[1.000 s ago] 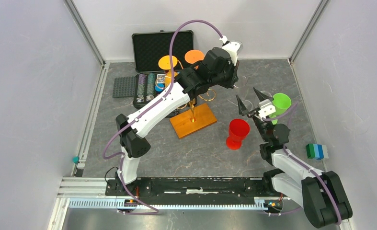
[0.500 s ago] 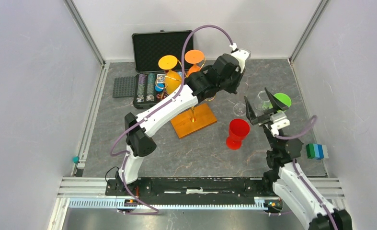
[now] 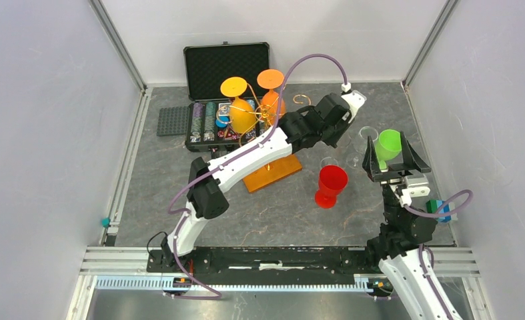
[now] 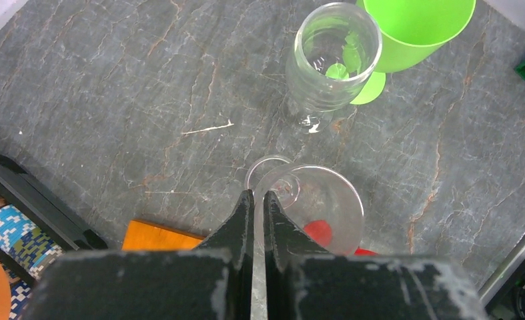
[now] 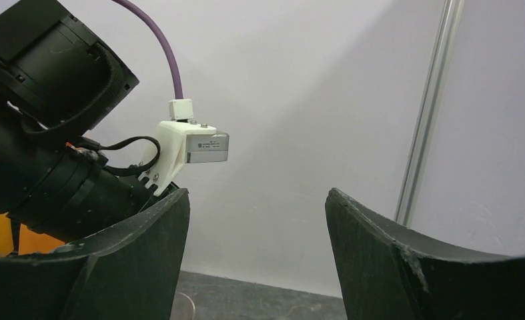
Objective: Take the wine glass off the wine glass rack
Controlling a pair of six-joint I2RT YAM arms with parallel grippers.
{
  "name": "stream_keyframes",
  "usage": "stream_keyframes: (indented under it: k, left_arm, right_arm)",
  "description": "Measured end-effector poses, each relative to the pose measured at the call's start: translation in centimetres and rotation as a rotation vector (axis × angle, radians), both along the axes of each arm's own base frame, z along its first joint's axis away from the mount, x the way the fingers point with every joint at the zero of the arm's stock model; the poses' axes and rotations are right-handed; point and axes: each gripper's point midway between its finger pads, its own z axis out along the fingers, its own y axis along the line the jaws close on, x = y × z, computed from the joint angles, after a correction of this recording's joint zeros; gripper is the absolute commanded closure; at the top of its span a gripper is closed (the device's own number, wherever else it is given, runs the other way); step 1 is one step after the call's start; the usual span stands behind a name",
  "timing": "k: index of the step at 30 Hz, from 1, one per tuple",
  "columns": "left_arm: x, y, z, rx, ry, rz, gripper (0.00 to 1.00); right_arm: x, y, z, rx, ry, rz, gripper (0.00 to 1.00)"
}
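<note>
My left gripper (image 4: 258, 195) is shut on the rim of a clear wine glass (image 4: 326, 203), which lies tilted above the floor to the right of the rack. In the top view the left gripper (image 3: 331, 143) is beside the red cup (image 3: 331, 183). The wine glass rack (image 3: 273, 175), golden wire on an orange-brown wooden base, stands mid-table and holds two orange glasses (image 3: 243, 115); a corner of its base (image 4: 159, 237) shows in the left wrist view. My right gripper (image 3: 393, 159) is open, empty and raised near the green cup (image 3: 387, 143); in its own view the right gripper (image 5: 256, 253) faces the back wall.
A second clear glass (image 4: 329, 60) stands upright against the green cup (image 4: 416, 27). A black case of chips (image 3: 213, 120) lies open behind the rack. Green and blue blocks (image 3: 441, 210) sit at the right. The left arm's wrist (image 5: 53, 153) fills the left of the right wrist view.
My left arm has come down, lowering the clear glass near the red and green cups. My right arm has pulled back to the right and risen, still open.
</note>
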Motion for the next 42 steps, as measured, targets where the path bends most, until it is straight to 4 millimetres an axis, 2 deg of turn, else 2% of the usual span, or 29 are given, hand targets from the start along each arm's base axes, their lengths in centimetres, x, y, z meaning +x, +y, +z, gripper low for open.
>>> stream_keyframes:
  k: [10, 16, 19, 22, 25, 29, 31, 34, 36, 39, 42]
  left_arm:
    - [0.5, -0.1, -2.1, 0.048, 0.003, 0.013, 0.92]
    - [0.9, 0.1, -2.2, 0.056, -0.009, 0.033, 0.72]
    - [1.0, 0.1, -1.5, 0.048, -0.019, 0.038, 0.64]
    - [1.2, -0.1, 0.4, 0.013, -0.042, 0.039, 0.55]
    - [1.4, -0.4, 3.0, -0.043, -0.075, 0.039, 0.48]
    - [1.2, 0.0, 5.0, -0.074, -0.094, 0.04, 0.45]
    - [1.0, 0.3, 6.0, -0.089, -0.103, 0.041, 0.42]
    - [0.6, 1.2, 8.6, -0.125, -0.128, 0.048, 0.29]
    - [0.2, 2.3, 10.9, -0.155, -0.154, 0.061, 0.2]
    - [-0.6, 5.4, 15.4, -0.208, -0.209, 0.098, 0.06]
    - [-1.2, 9.2, 19.2, -0.259, -0.254, 0.144, 0.0]
  right_arm:
    - [0.2, -0.9, -0.2, 0.039, 0.065, -0.027, 0.21]
    - [0.4, -1.1, -0.6, 0.047, 0.092, -0.039, 0.2]
    - [0.5, -1.4, -0.6, 0.058, 0.111, -0.047, 0.14]
    - [0.6, -1.7, -0.3, 0.081, 0.141, -0.053, 0.11]
    - [0.6, -1.9, 1.1, 0.111, 0.181, -0.048, 0.07]
    - [0.4, -1.8, 2.8, 0.148, 0.209, -0.022, 0.05]
    - [0.2, -1.6, 3.0, 0.169, 0.221, -0.002, 0.04]
    - [0.4, -1.0, 3.0, 0.195, 0.266, 0.041, 0.05]
    - [0.8, -0.5, 3.3, 0.208, 0.302, 0.073, 0.08]
    - [1.7, 0.9, 4.7, 0.237, 0.395, 0.142, 0.1]
    - [2.7, 2.2, 5.8, 0.257, 0.47, 0.204, 0.1]
